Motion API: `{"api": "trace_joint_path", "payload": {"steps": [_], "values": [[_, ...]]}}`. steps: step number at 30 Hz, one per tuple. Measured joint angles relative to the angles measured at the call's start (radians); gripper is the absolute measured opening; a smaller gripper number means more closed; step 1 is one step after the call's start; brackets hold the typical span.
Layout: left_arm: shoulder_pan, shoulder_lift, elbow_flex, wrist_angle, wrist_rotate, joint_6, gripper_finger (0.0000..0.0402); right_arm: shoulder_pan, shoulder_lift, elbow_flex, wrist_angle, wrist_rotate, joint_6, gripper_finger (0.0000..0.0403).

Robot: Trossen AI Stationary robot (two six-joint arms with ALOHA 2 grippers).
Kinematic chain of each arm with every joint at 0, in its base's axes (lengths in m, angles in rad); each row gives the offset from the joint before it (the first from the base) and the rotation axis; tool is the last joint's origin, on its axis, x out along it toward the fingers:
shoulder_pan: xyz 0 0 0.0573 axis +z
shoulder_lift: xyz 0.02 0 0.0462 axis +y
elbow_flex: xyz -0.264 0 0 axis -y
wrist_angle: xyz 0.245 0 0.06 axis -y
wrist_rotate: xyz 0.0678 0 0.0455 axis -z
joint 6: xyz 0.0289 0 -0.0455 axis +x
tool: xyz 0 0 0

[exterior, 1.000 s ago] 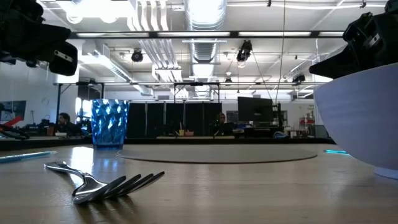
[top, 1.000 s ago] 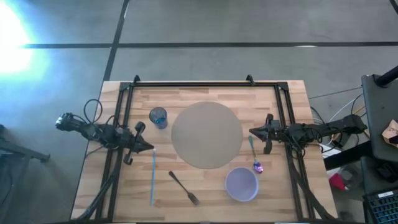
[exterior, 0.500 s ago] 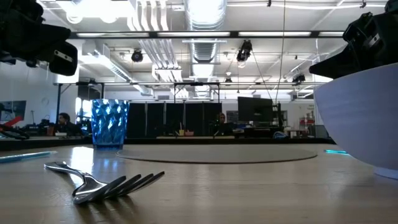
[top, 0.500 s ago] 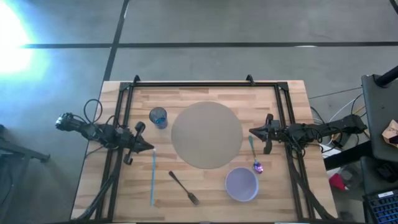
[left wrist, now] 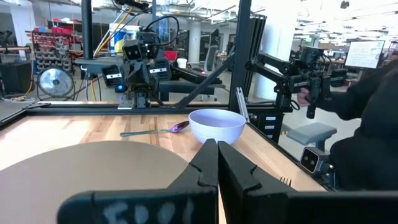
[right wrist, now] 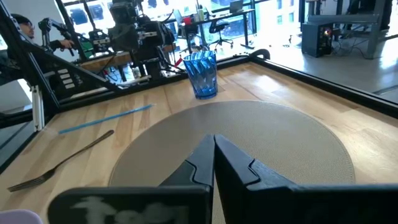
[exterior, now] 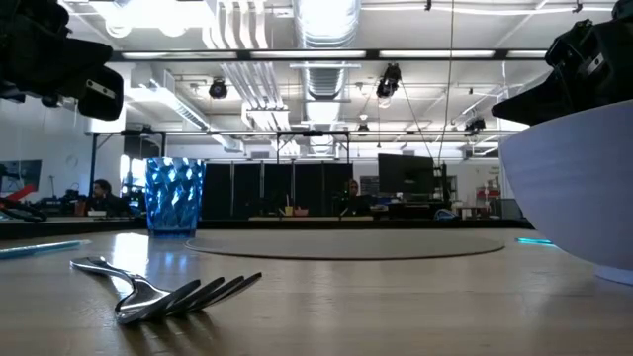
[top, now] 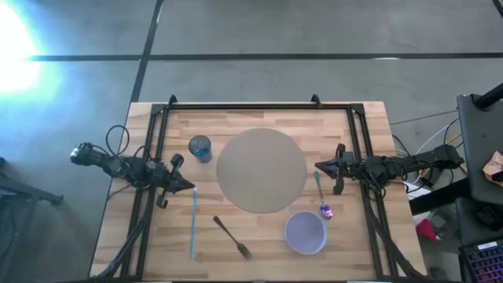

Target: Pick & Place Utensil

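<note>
Wood: pale planked counter (top: pixel 259 236), framed by black rails; concrete floor around.
Mat (top: pixel 261 170): round, tan, central.
Fork (top: pixel 233 237): metal, near front edge, between blue straw (top: pixel 193 224) and lavender bowl (top: pixel 305 233).
Spoon (top: pixel 321 196): beside right gripper (top: pixel 317 167).
Cup (top: pixel 200 148): faceted blue.
Left gripper (top: pixel 192 188): jaws pressed together, empty; right likewise.

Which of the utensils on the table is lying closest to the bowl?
The spoon, teal-handled with a purple bowl end, whose tip lies just beside the lavender bowl. The fork and blue straw lie farther left.
</note>
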State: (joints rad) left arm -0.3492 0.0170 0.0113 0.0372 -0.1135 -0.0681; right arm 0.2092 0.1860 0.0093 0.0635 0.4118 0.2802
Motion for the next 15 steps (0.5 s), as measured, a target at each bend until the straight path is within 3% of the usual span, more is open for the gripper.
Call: {"api": "trace_joint_path", "payload": {"steps": [15], "values": [[0.000,0.000,0.000,0.000,0.000,0.000,0.0000,-0.001,0.000,0.000,0.003,0.009,0.017,0.0008]]}}
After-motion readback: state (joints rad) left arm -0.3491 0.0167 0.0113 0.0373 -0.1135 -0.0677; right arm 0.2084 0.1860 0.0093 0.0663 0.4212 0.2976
